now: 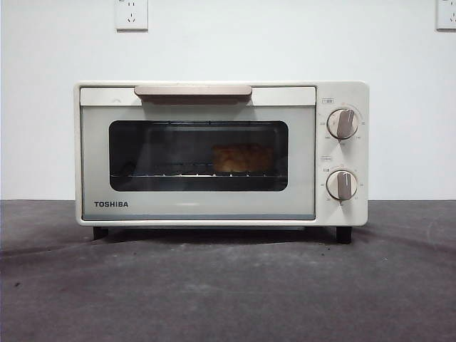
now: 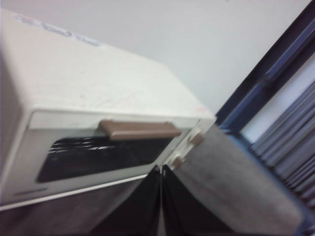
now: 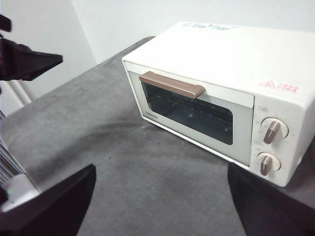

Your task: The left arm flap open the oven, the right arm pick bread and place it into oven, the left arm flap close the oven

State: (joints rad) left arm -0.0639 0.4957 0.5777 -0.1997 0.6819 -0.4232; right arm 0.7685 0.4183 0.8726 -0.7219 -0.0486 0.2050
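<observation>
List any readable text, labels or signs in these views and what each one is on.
"TOSHIBA": lower left of the oven door, front view.
Small marks around the two knobs: too small to read.
Red warning sticker on the oven top, right wrist view: unreadable.
Stickers at the top's rear edge: blurred.
Wall sockets: no text.

- A dark grey cloth [image 1: 228,285] covers the table, faintly creased (soft folds run across it in the front view).
- A plain white wall [image 1: 43,107] rises behind the cloth.
- One white wall socket [image 1: 132,14] sits high on that wall.
- A second socket [image 1: 447,14], cut by the picture's edge, sits far along the wall from the first.
</observation>
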